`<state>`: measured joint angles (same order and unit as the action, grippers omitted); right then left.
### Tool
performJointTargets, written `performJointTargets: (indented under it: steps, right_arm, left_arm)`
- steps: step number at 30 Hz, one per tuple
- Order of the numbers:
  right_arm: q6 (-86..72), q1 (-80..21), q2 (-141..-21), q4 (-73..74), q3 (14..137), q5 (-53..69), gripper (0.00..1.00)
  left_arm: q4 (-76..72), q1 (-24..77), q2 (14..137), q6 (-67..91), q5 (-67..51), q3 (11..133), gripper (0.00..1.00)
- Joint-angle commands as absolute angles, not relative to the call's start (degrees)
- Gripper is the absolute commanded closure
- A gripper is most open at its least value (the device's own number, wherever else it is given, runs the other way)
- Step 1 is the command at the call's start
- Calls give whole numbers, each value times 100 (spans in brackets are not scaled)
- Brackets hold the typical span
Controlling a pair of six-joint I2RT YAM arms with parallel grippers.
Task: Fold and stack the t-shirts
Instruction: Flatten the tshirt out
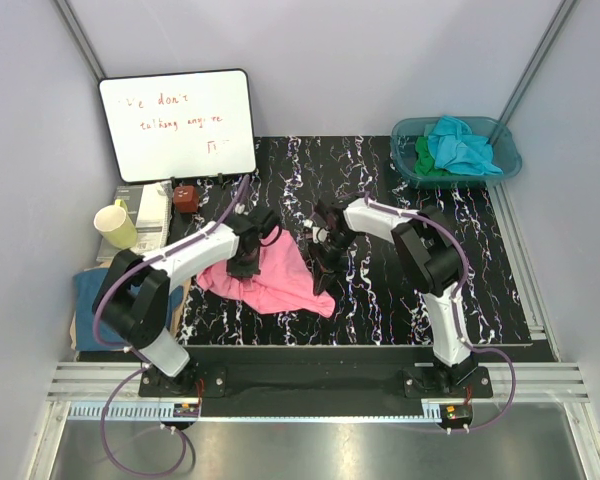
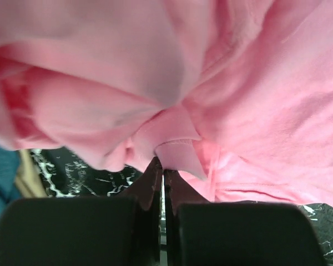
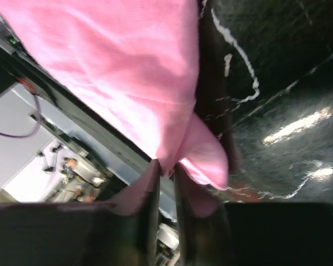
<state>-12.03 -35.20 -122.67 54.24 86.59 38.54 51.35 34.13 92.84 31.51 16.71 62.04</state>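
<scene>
Bunched pink t-shirt (image 1: 280, 280) — sleeves indiscernible — pinched by left gripper (image 2: 162, 170) and right gripper (image 3: 165, 170).

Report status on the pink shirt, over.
Left gripper shut on pink t-shirt. Right gripper pinching its other edge. Shirt bunched, not folded. Basin clear of it, back right.

T-shirt (image 1: 280, 282) lies on mat (image 1: 400, 290), front-ctr, btwn L gripper (image 1: 245, 266) at its left side and R gripper (image 1: 322, 278) at its right edge. Basin (image 1: 408, 135) sits rear-right w/ other t-shirts (image 1: 462, 146) in it. Whiteboard (image 1: 177, 125) stands rear-left; mug (image 1: 117, 225) is in front of it.
</scene>
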Motion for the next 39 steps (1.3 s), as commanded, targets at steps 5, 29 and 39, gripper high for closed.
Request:
performJointTargets:
  steps: [5, 29, 39]
  right_arm:
    - [-1151, -3551, -12296, 5766, 9061, 2902, 100]
    - [-1318, -967, -11434, 5651, 8877, 272, 100]
    - [-1389, -949, -11988, 5678, 9316, 562, 98]
  left_arm:
    - [5563, 3147, 8754, 3076, 2399, 6548, 100]
    - [6258, 2575, 8306, 2786, 2577, 6733, 100]
    - [6196, 4112, 7787, 3163, 995, 5827, 100]
